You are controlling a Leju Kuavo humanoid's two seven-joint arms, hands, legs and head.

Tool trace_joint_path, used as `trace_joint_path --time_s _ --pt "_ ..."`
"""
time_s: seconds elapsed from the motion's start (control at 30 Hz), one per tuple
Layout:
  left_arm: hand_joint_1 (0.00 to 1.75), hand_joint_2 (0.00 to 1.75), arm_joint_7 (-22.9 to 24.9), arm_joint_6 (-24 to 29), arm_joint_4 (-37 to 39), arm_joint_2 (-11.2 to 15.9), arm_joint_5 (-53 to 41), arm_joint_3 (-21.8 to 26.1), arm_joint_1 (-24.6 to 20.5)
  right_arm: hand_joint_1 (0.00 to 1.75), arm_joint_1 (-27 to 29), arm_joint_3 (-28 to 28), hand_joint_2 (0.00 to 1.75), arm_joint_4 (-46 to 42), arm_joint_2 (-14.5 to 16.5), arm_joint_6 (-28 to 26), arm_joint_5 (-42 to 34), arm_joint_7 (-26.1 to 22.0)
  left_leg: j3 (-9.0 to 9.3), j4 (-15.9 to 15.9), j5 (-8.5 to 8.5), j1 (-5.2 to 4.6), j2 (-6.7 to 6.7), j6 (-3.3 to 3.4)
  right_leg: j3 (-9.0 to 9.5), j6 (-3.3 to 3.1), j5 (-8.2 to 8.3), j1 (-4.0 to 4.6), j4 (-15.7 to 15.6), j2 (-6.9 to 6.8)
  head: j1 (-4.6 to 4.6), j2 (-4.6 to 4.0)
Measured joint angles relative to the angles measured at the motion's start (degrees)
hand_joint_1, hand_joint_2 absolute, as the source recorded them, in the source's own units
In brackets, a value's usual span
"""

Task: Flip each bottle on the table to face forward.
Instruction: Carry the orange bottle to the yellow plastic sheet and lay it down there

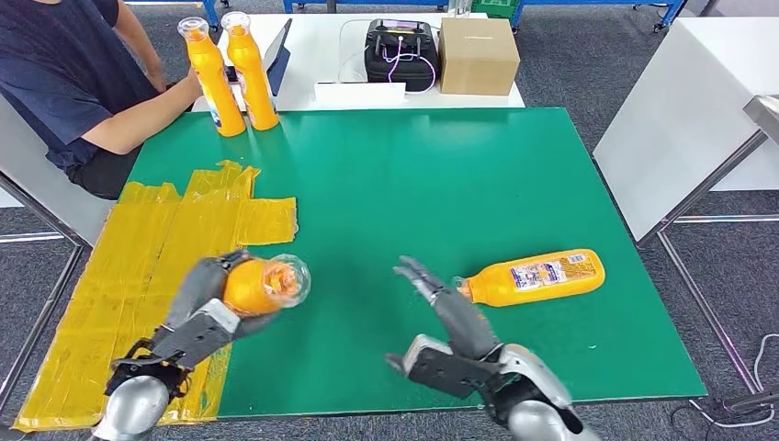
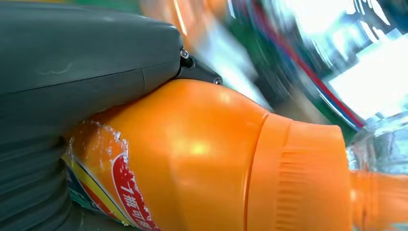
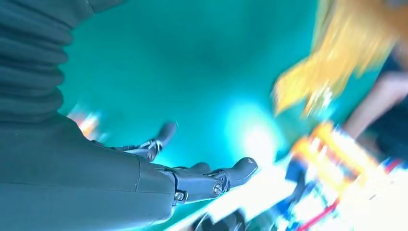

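Note:
My left hand (image 1: pixel 216 296) grips an orange bottle (image 1: pixel 265 284) lifted above the green mat's front left, its clear cap end pointing up toward the head camera. The left wrist view shows that bottle (image 2: pixel 202 159) close up with its torn label, pressed against my hand (image 2: pixel 82 62). A second orange bottle (image 1: pixel 536 277) lies on its side at the front right, label up, cap toward my right hand (image 1: pixel 452 312). That hand is open, fingers stretched just left of the cap, not touching. The right wrist view shows the open hand (image 3: pixel 187 166) above the mat.
Two orange bottles (image 1: pixel 231 73) stand upright at the mat's far left corner, beside a seated person's arm (image 1: pixel 138 124). Yellow tape sheets (image 1: pixel 147 266) cover the left side. A cardboard box (image 1: pixel 478 55) and a black device (image 1: pixel 400 52) sit on the white table behind.

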Motion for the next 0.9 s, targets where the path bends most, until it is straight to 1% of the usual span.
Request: trace_joint_path --time_s 0.1,0.2,0.27,0.33,0.4,0.47,0.57,0.63,0.67,0.73,0.77,0.8,0.87,0.9 --pt "1.75 1.75 1.44 4.83 0.51 -0.67 -13.74 3.23 -0.32 0.0 2.15 -6.65 0.0 -3.44 -1.64 1.36 0.25 -0.16 0.0 0.01 0.01 -0.06 0.0 0.02 -0.01 0.01 0.0 -0.04 0.0 0.0 -0.01 0.0" --pt "1.75 1.75 3.86 8.27 2.31 -0.9 -24.66 4.57 -0.68 0.0 4.21 -11.81 0.0 -5.91 -3.42 1.8 -0.95 -0.5 -0.01 0.01 0.01 -0.16 -0.02 0.03 0.0 0.01 0.0 -0.08 0.0 -0.03 -0.01 0.0" --pt "1.75 1.75 4.54 9.17 3.89 -0.92 -27.54 5.19 -0.82 0.0 5.37 -14.87 0.0 -7.03 -4.63 2.18 -1.65 -0.72 -0.02 0.01 0.01 -0.18 -0.03 0.04 -0.01 0.02 0.01 -0.1 0.0 -0.05 -0.01 0.0" --pt "1.75 1.75 4.78 9.48 5.02 -0.91 -28.21 5.55 -0.93 0.0 6.17 -16.94 0.0 -7.79 -5.41 2.42 -1.85 -0.75 -0.03 0.01 0.01 -0.19 -0.01 0.04 -0.04 0.02 0.01 -0.1 0.0 -0.04 -0.01 0.0" --pt "1.75 1.75 5.63 9.25 5.98 -0.92 -29.74 5.67 -1.21 0.0 6.7 -18.15 0.0 -8.28 -5.92 2.52 -1.84 -0.73 -0.03 0.01 0.01 -0.19 0.0 0.04 -0.06 0.03 0.01 -0.11 0.0 -0.04 -0.01 0.0" --pt "1.75 1.75 7.54 8.02 7.76 -0.66 -33.03 5.6 -1.83 0.0 6.99 -19.14 0.0 -8.49 -6.65 2.75 -1.97 -0.5 -0.03 0.01 0.02 -0.19 -0.01 0.05 -0.06 0.03 0.02 -0.11 0.0 -0.05 -0.01 0.0" --pt "1.75 1.75 10.25 5.84 13.64 0.81 -38.05 5.2 -3.71 0.0 6.95 -21.28 0.0 -8.19 -8.36 4.23 -3.07 0.3 -0.03 0.01 0.04 -0.2 -0.01 0.07 -0.06 0.03 0.02 -0.11 0.03 -0.05 -0.01 0.0" --pt "1.75 1.75 10.72 5.24 18.62 2.09 -39.35 4.66 -5.36 0.0 6.27 -22.61 0.0 -7.32 -9.57 5.34 -3.66 0.55 -0.04 0.01 0.08 -0.2 0.0 0.12 -0.09 0.06 0.05 -0.12 0.07 -0.04 -0.01 0.0" --pt "1.7 1.75 10.54 5.0 21.01 2.7 -39.38 4.3 -6.23 0.0 5.69 -23.16 0.0 -6.79 -10.19 5.75 -3.86 0.62 -0.05 0.01 0.1 -0.21 0.01 0.15 -0.12 0.07 0.06 -0.14 0.09 -0.04 -0.02 0.0" --pt "0.83 1.75 9.99 4.32 24.72 3.7 -39.03 3.63 -7.81 0.0 4.37 -24.12 0.0 -5.93 -11.32 6.51 -4.28 0.86 -0.07 0.01 0.14 -0.21 0.02 0.19 -0.15 0.11 0.09 -0.17 0.1 -0.04 -0.01 0.0" --pt "0.39 1.75 9.84 3.76 26.04 4.07 -38.77 3.37 -8.41 0.0 3.76 -24.51 0.44 -5.63 -11.81 6.9 -4.44 1.13 -0.07 0.02 0.14 -0.21 0.02 0.2 -0.15 0.11 0.09 -0.18 0.11 -0.04 -0.01 0.0" --pt "0.0 1.75 9.78 3.11 27.0 4.43 -38.39 3.14 -8.96 0.0 3.22 -24.79 0.87 -5.34 -12.27 7.35 -4.52 1.51 -0.08 0.02 0.15 -0.22 0.01 0.2 -0.14 0.11 0.09 -0.18 0.11 -0.04 -0.01 0.0" --pt "0.0 1.75 9.71 1.03 28.56 5.11 -37.11 2.57 -10.23 0.0 2.11 -25.05 1.75 -4.34 -13.34 8.77 -4.4 2.88 -0.07 0.02 0.16 -0.26 -0.06 0.21 -0.09 0.11 0.09 -0.2 0.11 -0.11 -0.02 0.0" --pt "0.0 1.75 9.57 -0.08 29.4 5.46 -36.33 2.17 -10.97 0.0 1.45 -25.07 1.75 -3.34 -13.98 9.57 -3.93 3.66 -0.06 0.02 0.16 -0.28 -0.12 0.22 -0.05 0.12 0.09 -0.21 0.11 -0.16 -0.02 0.0"
